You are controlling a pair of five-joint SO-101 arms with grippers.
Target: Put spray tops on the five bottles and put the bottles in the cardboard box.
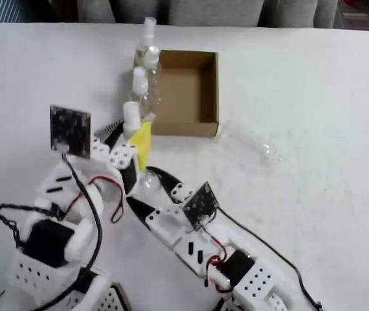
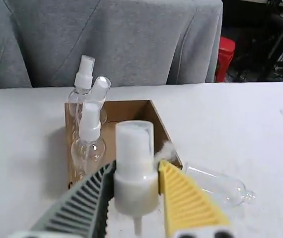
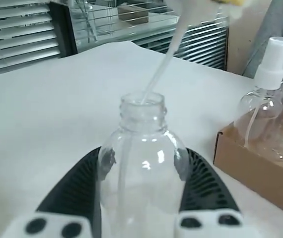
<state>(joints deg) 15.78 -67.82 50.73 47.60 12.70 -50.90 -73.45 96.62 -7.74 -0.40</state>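
Left gripper [image 2: 136, 171] pinching spray top [image 2: 134, 148], held over bottle [image 3: 140, 183]; tube tip inside open neck. Right gripper [image 3: 142, 157] clamped round upright bottle, near cardboard box [image 1: 184, 127]. Three capped bottles [image 1: 142, 81] at box's edge. Bare bottle [image 1: 249, 144] lying on tabletop [image 1: 314, 84].

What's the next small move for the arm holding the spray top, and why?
Probably lower the spray top straight down: its tube enters the neck of the bottle held upright by the right gripper, while the top itself, in the left gripper, sits above it.
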